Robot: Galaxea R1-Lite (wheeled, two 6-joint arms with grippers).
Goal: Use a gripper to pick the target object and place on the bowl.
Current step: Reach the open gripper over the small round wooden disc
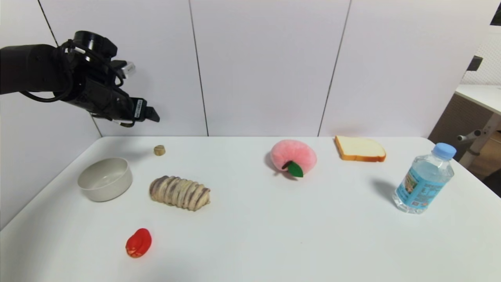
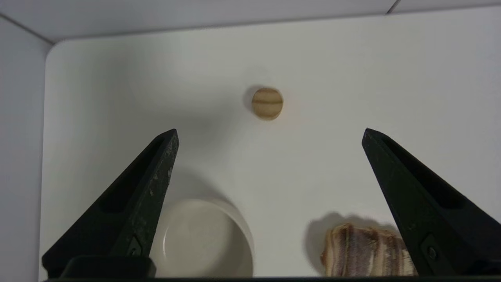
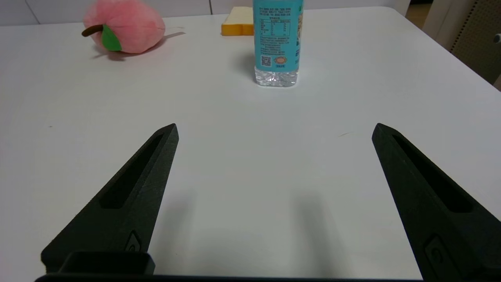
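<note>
L gripper [image 1: 150, 114] hangs high over table's [image 1: 250, 235] far-L corner, jaws spread wide, nothing held. Bowl [image 1: 105, 179] below it. Target nugget [image 1: 159, 150] sits on table just behind & R of bowl, untouched. Bread roll [image 1: 179, 192] beside bowl. R gripper [image 3: 274, 131] low nr bottle [image 3: 277, 41], wide open, empty.

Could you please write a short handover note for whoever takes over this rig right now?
Left tool: open, empty, raised above the table's far left corner, aimed at the tan nugget.
Right tool: open, empty, low over bare table, idle, facing the water bottle.
Nugget lies on the table, apart from the bowl, with the striped bread roll beside the bowl.
Done: nothing grasped; the bowl is empty.
Left: descend, grip the nugget, carry it to the bowl, release.
</note>
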